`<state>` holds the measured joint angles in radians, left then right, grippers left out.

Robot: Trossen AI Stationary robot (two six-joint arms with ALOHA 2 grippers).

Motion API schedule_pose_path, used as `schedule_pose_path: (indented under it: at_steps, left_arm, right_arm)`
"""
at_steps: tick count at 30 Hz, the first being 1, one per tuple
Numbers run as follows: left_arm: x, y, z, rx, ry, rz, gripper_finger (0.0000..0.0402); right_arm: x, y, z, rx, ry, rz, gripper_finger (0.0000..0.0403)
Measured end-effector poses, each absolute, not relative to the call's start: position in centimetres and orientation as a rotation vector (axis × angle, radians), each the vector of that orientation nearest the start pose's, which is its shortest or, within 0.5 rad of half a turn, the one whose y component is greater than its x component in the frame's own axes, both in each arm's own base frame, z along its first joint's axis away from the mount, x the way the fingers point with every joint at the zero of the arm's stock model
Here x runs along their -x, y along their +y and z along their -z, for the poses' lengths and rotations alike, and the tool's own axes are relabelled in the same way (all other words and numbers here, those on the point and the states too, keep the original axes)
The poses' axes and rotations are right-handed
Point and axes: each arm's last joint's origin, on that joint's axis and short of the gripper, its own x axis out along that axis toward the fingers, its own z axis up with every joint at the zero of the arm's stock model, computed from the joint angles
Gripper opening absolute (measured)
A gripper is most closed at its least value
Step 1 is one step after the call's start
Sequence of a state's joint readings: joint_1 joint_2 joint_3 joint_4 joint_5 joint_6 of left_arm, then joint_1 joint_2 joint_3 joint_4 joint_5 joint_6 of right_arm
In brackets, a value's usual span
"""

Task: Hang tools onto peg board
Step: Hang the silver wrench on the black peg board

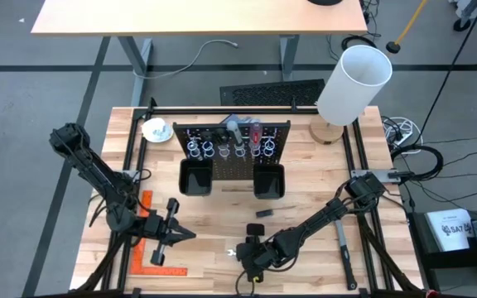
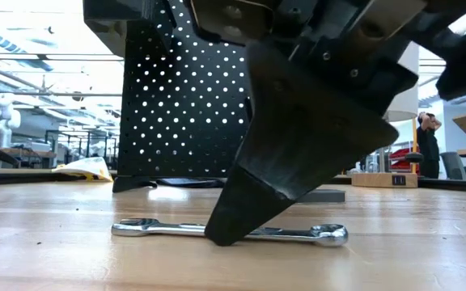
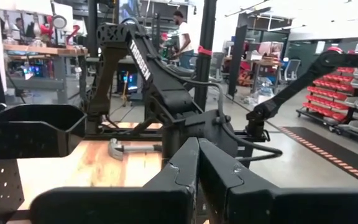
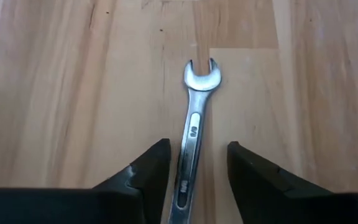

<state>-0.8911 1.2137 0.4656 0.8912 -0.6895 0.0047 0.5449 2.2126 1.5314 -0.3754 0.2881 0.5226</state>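
While the right gripper (image 4: 197, 163) straddles a polished silver open-end wrench (image 4: 193, 124) lying flat on the pale butcher-block table (image 4: 73, 74) near its front edge, its blunt black fingers (image 4: 143, 171) stand narrowly parted, one either side of the shank. Farther back stands the black perforated peg board (image 1: 232, 145). At near left, the left gripper (image 1: 175, 234) has its fingers pressed together.

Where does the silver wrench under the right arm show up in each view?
High: wrench's open end visible just left of the right gripper.
Low: wrench flat on the table, behind a dark finger.
Left wrist: not in it.
Right wrist: wrench between the open fingers.
Shared landmark: the peg board.
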Motion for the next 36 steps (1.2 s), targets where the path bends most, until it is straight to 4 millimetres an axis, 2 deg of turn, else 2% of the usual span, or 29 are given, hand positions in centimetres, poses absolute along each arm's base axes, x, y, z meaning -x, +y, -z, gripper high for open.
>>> schedule_pose_path:
  at_steps: [7,15,22,31,36]
  left_arm:
    - [-16.4,-17.2,-24.3,0.112,-0.117,0.201,0.0015]
    - [-16.4,-17.2,-24.3,0.113,-0.119,0.201,0.0015]
    - [-16.4,-17.2,-24.3,0.11,-0.119,0.2,0.0015]
    - [-16.4,-17.2,-24.3,0.106,-0.119,0.199,0.0015]
    - [-16.4,-17.2,-24.3,0.107,-0.119,0.198,0.0015]
  right_arm:
    - [-39.3,22.6,-11.0,-0.069,1.037,0.021,0.0088]
    - [-39.6,22.1,-10.6,-0.09,1.062,0.006,0.0011]
    - [-39.7,22.0,-10.7,-0.085,1.05,0.014,0.0001]
    - [-39.3,22.3,-12.5,-0.034,0.994,0.024,0.0002]
    - [-39.1,22.6,-12.5,-0.019,0.987,0.016,0.0001]
